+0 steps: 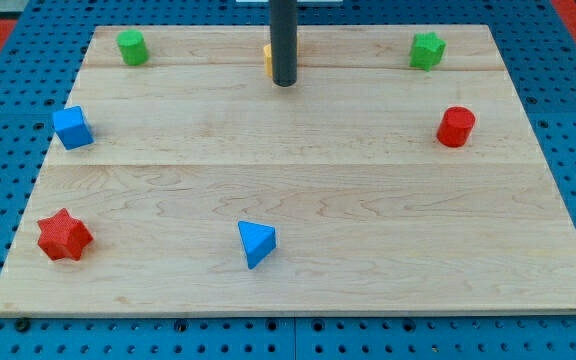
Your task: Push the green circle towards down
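Note:
The green circle (132,47), a short green cylinder, stands near the top left corner of the wooden board (298,180). My tip (284,83) is at the top centre of the board, well to the right of the green circle and apart from it. The rod stands just in front of a yellow block (267,59), hiding most of it, so its shape cannot be made out.
A green star-like block (427,50) sits at the top right. A red cylinder-like block (456,127) is at the right. A blue cube (72,128) is at the left. A red star (64,236) is at the bottom left. A blue triangle (256,243) is at the bottom centre.

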Action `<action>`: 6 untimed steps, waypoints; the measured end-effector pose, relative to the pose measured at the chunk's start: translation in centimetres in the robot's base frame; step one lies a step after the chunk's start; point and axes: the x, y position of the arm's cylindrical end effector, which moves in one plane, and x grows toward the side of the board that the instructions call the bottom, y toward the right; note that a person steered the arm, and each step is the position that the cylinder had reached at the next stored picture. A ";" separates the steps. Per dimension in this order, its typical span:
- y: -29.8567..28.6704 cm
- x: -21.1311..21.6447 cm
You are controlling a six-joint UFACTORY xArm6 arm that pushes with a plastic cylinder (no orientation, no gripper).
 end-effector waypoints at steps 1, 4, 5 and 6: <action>-5.9 0.4; -15.3 -11.2; -21.6 -11.2; -22.5 -9.2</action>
